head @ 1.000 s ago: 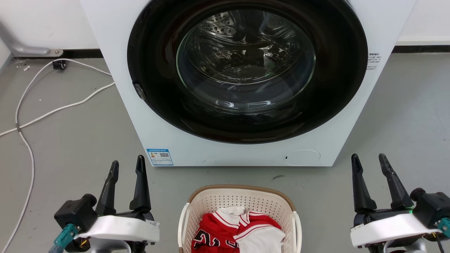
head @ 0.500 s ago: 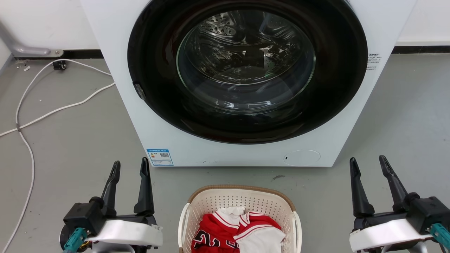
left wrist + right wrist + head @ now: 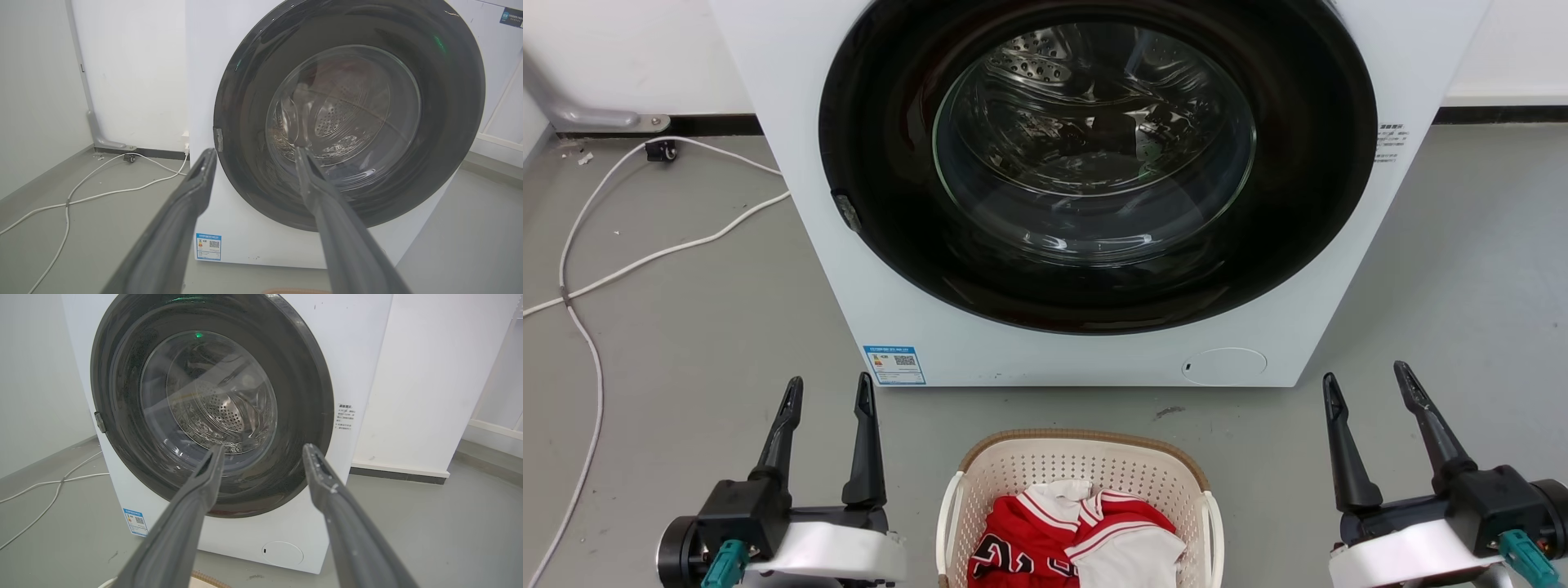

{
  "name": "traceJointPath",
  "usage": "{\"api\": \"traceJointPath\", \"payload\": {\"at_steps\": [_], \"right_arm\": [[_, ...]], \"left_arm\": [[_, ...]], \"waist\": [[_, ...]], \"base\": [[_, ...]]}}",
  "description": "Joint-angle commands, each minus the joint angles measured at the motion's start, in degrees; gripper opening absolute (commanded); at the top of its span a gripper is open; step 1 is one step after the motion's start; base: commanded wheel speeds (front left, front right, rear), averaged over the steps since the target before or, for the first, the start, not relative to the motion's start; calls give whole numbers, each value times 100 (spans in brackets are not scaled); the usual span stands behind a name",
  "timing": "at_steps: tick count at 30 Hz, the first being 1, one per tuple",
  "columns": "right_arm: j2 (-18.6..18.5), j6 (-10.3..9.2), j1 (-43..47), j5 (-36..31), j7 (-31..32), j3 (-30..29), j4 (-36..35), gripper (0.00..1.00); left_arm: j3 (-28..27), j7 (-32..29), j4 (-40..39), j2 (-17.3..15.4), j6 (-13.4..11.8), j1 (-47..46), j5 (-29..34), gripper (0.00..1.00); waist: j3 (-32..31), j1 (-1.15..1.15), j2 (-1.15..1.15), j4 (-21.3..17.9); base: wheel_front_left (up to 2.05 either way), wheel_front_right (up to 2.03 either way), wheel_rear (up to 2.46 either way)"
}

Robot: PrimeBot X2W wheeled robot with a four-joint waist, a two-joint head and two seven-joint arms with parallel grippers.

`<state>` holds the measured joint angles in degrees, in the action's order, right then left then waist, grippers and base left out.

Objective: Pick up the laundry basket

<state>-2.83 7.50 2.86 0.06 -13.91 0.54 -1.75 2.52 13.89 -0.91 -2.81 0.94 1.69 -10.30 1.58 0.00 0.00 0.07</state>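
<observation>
The laundry basket [image 3: 1086, 469], cream-white and perforated with a brown rim, sits on the floor at the bottom centre of the head view, holding red and white clothes [image 3: 1074, 535]. A sliver of its brown rim [image 3: 206, 577] shows at the bottom of the right wrist view and at the bottom of the left wrist view [image 3: 296, 291]. My left gripper [image 3: 829, 388] stands open to the basket's left, apart from it. On the basket's right, my right gripper [image 3: 1368, 377] is open too, with nothing between its fingers.
A white front-loading washer [image 3: 1086, 180] with a closed dark round door stands just behind the basket. White cables [image 3: 629, 261] trail across the grey floor at the left. Bare floor lies on both sides of the basket.
Both grippers have stayed nearly in place, and each wrist has rolled. The basket and washer have not moved.
</observation>
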Motion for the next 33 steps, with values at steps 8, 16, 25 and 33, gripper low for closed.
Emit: {"api": "traceJointPath", "payload": {"at_steps": [8, 16, 25, 33], "right_arm": [[-8, -2, 112, -457, -119, 15, -34, 100], [-8, -2, 156, -487, -130, -20, 73, 100], [-8, -2, 155, -455, -130, -47, 157, 100], [-8, -2, 168, -422, -130, -57, 223, 100]], "left_arm": [[44, 113, -17, -12, -55, 88, 424, 100], [72, 133, 123, -11, -78, 135, 491, 100], [66, 133, 288, -11, -113, 164, 502, 100], [86, 133, 353, -11, -101, 169, 555, 100]], "waist": [[-15, 0, 0, -4], [-35, 0, 0, -1], [-40, 0, 0, 3], [-37, 0, 0, -7]], "base": [[0, 0, 0], [0, 0, 0], [0, 0, 0], [0, 0, 0]]}}
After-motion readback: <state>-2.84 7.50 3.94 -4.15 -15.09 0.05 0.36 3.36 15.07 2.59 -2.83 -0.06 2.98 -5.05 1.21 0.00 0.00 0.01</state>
